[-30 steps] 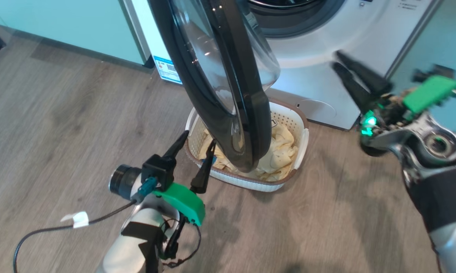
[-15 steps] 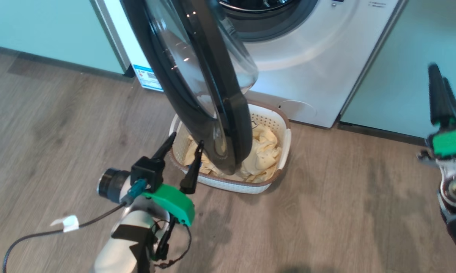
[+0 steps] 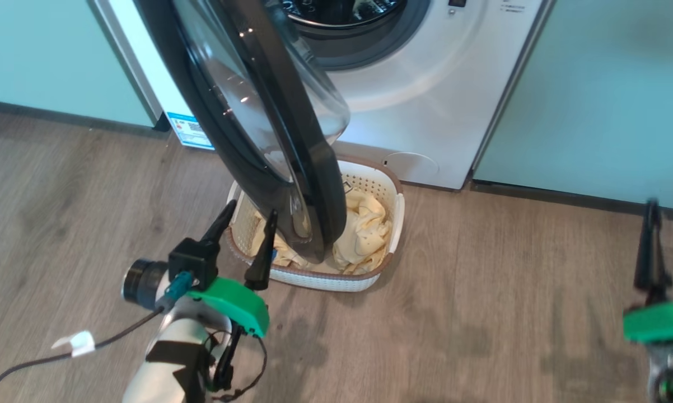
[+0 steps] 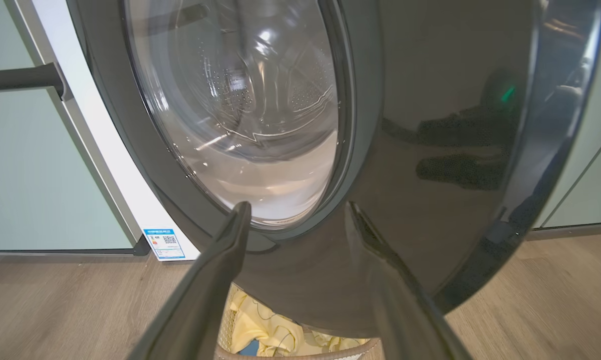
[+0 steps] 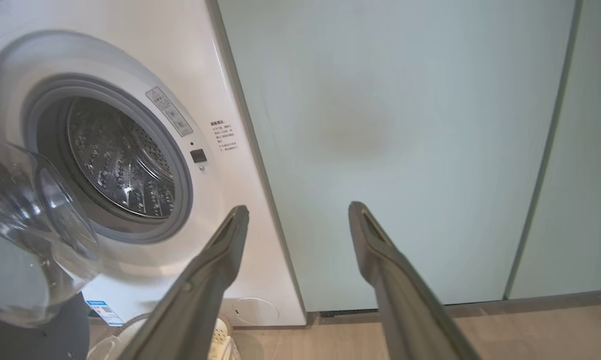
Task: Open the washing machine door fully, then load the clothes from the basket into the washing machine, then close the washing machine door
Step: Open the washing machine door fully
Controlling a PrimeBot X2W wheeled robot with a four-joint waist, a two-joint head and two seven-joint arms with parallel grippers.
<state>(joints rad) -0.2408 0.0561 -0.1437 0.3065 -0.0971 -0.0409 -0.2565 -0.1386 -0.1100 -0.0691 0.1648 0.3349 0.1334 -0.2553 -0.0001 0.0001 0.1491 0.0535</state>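
Note:
The white washing machine [image 3: 426, 112] shows its steel drum [image 5: 120, 160] behind the grey seal. The washing machine door [image 3: 247, 112] stands swung out, and its black rim hangs over the cream basket [image 3: 314, 278] on the floor. Pale yellow clothes [image 3: 364, 235] lie in the basket, partly hidden by the door. My left gripper [image 3: 251, 210] is open at the basket's near left rim, close before the door's lower rim [image 4: 430, 150], with nothing held. My right gripper [image 3: 671, 210] is open and empty, far right of the basket, facing the machine's right edge [image 5: 299, 207].
Mint-green cabinet panels [image 3: 594, 84] flank the machine on both sides. A blue-white energy sticker [image 3: 190, 130] sits low on the machine's left side. A black cable with a white tag [image 3: 73, 342] trails from my left arm. Wooden floor [image 3: 482, 313] stretches between the basket and my right gripper.
The camera has turned, shifting the scene left and down. My right gripper has drawn back from the machine's front to the lower right, fingers now pointing forward. The left gripper holds its place by the basket.

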